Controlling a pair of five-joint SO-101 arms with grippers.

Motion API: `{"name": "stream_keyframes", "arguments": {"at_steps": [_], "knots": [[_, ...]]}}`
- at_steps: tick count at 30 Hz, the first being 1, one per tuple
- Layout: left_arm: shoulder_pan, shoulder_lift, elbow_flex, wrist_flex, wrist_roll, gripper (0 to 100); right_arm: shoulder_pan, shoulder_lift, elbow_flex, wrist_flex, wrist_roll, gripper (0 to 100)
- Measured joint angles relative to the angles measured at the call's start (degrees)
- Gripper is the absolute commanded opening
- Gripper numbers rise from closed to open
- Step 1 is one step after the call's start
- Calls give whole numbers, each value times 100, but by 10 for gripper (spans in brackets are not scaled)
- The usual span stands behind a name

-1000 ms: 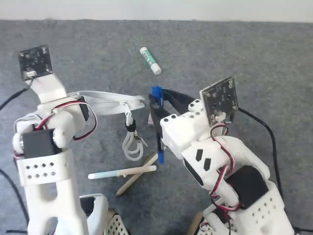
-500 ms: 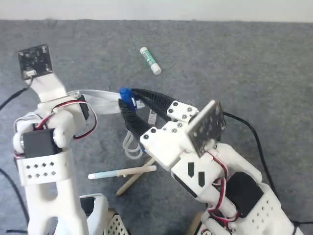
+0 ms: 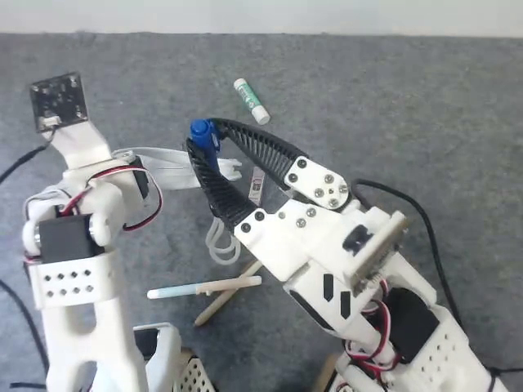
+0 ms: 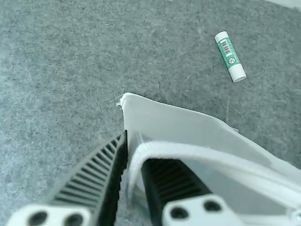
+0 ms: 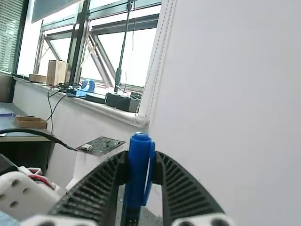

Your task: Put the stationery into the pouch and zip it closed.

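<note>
the white pouch (image 3: 176, 167) is held above the grey desk (image 3: 425, 106), with its rim pinched between the fingers of the left end effector (image 4: 134, 155). the fabric is judged thin and floppy, likely to sag shut, so it is best gripped at the stiffer zip edge. the right end effector (image 3: 201, 140) is clamped on a blue pen (image 5: 139, 179), carried upright near the pouch. the pen is judged rigid, light and smooth, so a mid-barrel grip suits it. 1 glue stick (image 3: 251, 100) lies well apart. 1 pale blue pen (image 3: 184, 289) crosses a wooden stick (image 3: 221, 302) nearer the arms.
</note>
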Motion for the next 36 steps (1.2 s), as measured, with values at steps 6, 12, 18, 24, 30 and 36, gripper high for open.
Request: {"name": "stream_keyframes", "arguments": {"at_steps": [6, 12, 18, 24, 30, 36], "knots": [[0, 0, 0, 0, 0, 9, 0, 756, 70, -774, 0, 6], [0, 0, 0, 0, 0, 9, -18, 1204, 695, -2075, 0, 6], [0, 9, 0, 0, 0, 9, -18, 1292, 1116, -2989, 9, 6], [0, 9, 0, 0, 9, 9, 26, 1292, 1143, -3560, 18, 6], [0, 9, 0, -62, 9, 9, 105, 1442, 1310, -3895, 18, 6], [0, 9, 0, -88, 9, 9, 114, 2207, 1749, -4571, 18, 6]]}}
